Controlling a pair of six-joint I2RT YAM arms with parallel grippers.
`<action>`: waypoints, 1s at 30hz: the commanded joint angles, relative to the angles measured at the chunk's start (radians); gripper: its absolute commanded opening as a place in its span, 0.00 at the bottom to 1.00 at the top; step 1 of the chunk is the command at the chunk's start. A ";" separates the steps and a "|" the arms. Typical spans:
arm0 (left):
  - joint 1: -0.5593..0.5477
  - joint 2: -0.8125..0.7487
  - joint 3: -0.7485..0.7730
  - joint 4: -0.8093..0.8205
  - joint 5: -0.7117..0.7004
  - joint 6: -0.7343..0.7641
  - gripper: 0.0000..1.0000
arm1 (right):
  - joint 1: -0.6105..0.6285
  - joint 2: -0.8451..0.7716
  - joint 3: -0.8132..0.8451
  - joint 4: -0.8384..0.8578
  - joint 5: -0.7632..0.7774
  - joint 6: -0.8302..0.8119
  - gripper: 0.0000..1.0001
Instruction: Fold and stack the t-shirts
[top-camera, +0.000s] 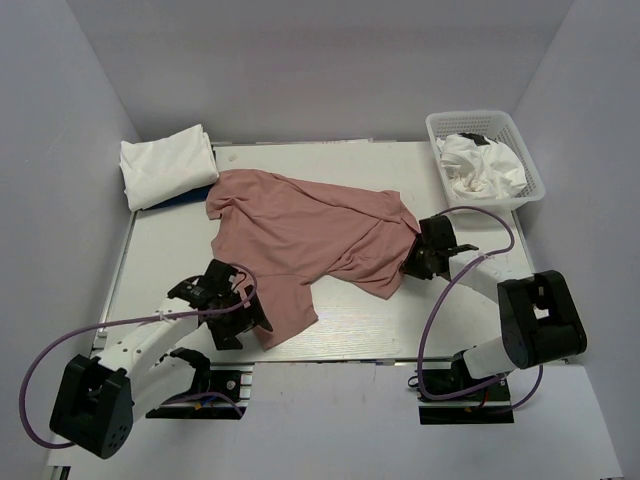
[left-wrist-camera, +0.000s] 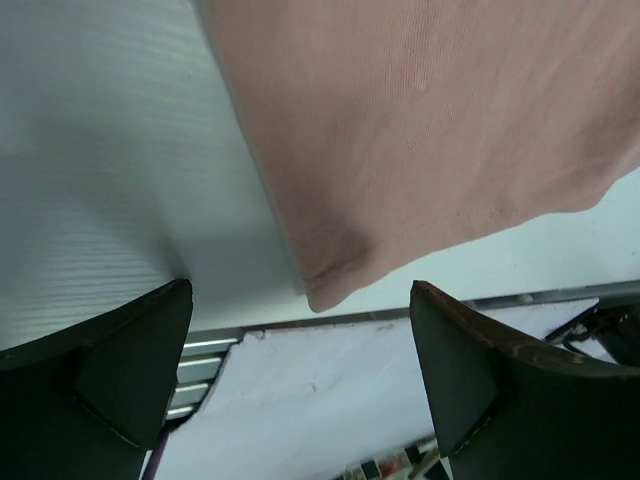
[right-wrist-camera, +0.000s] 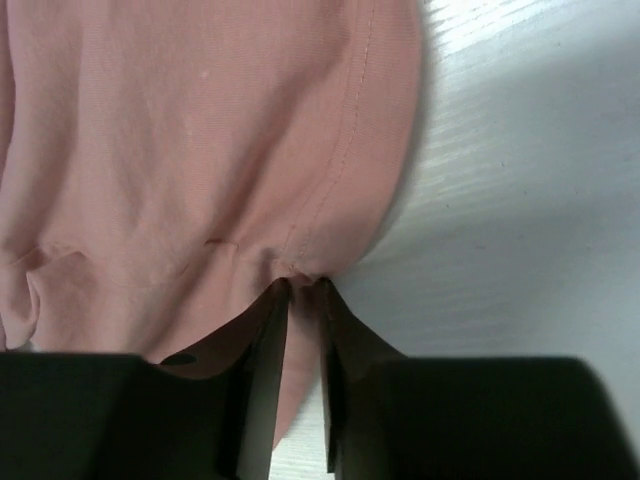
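Note:
A dusty-pink t-shirt lies rumpled across the middle of the table. My right gripper is shut on its right hem; the wrist view shows pink cloth pinched between the closed fingers. My left gripper is open and empty at the shirt's near-left corner, which lies just ahead of the gap between the fingers. A folded white tee lies on a blue one at the far left. More white tees with print are crumpled in the basket.
The white mesh basket stands at the far right corner. The table's near edge runs just under my left gripper. Grey walls close in the left, right and back sides.

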 joint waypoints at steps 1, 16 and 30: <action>-0.026 0.039 -0.012 0.032 0.015 -0.017 1.00 | -0.006 0.044 -0.015 0.028 0.017 0.019 0.23; -0.156 0.204 0.010 0.123 -0.029 -0.067 0.54 | 0.000 -0.005 -0.034 0.034 0.054 -0.005 0.00; -0.166 0.089 0.445 0.028 -0.524 -0.076 0.00 | 0.014 -0.266 0.009 0.096 0.136 -0.119 0.00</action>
